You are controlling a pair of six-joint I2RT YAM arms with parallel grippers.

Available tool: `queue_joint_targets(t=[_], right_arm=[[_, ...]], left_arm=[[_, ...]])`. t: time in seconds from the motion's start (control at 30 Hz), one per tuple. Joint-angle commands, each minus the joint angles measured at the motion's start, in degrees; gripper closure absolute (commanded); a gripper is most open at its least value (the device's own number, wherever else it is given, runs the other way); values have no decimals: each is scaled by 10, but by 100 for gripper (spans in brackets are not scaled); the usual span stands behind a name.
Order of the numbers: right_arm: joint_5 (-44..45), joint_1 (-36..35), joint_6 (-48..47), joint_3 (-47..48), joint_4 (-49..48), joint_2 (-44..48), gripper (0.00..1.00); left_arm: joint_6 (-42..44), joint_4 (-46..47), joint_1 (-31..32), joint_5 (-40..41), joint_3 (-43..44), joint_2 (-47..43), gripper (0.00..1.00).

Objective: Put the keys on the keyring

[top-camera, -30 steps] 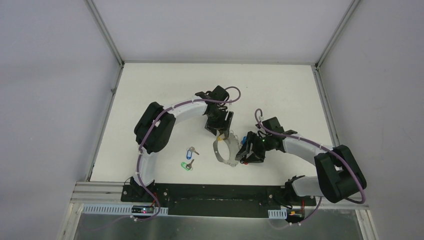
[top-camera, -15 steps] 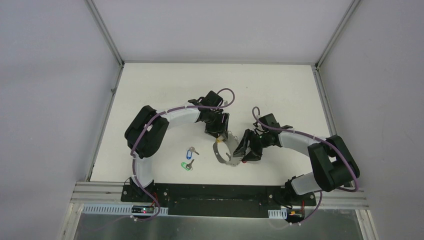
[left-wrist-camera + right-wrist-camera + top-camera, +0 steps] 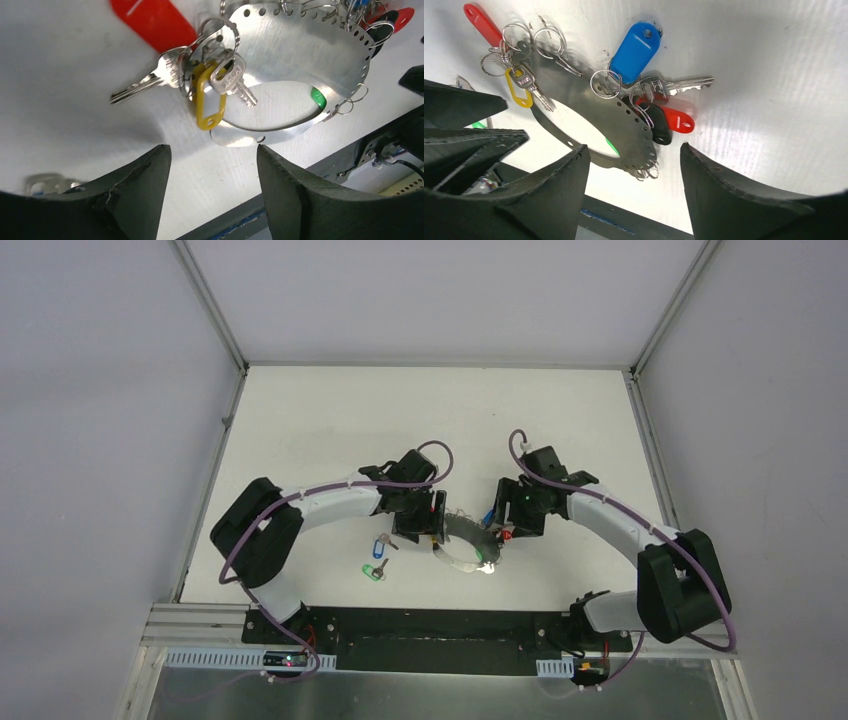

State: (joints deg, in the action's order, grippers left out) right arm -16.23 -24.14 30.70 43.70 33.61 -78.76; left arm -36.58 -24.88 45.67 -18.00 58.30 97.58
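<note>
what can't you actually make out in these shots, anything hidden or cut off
- Top view: the keyring's ends are partly hidden under the left gripper and right gripper; its tags are too small to count.
- Left wrist view: a red tag is cut off by the top edge; a metal piece sits half behind a finger, unidentifiable.
- Right wrist view: a green piece shows only as a sliver behind the keyring.

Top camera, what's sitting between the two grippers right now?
The keyring lies on the table between the left gripper and the right gripper. The top external view shows this.
</note>
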Motion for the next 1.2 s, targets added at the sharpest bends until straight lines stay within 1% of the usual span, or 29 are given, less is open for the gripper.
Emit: queue_joint_targets(t=[0.0,0.2,0.33,0.43,0.6,0.77,0.97,1.07,1.17], right_arm=[[61,1,-62,38,45,35,30],[2,-11,-92,72,8,14,31],[-13,-20,-105,118,0,-39,35],[-28,-27,-114,148,-7,-87,38],[-47,-51,-129,193,-5,-171,35],[-68,-79,-134,208,1,-215,34],[-88,-101,-110,191,10,-212,34],[-101,-106,-88,169,13,-196,34],[-85,-106,-81,158,16,-162,32]], left_arm=[[-22,1,-5,71,-17,-79,34],[-22,3,-5,102,-40,-154,33],[-22,15,-5,119,-69,-217,33],[-30,41,-5,123,-107,-272,31],[-55,106,-6,110,-175,-354,27],[-78,148,-5,94,-221,-412,22],[-78,144,-6,98,-236,-441,14],[-71,135,-6,97,-227,-436,12],[-65,122,-7,94,-213,-415,11]])
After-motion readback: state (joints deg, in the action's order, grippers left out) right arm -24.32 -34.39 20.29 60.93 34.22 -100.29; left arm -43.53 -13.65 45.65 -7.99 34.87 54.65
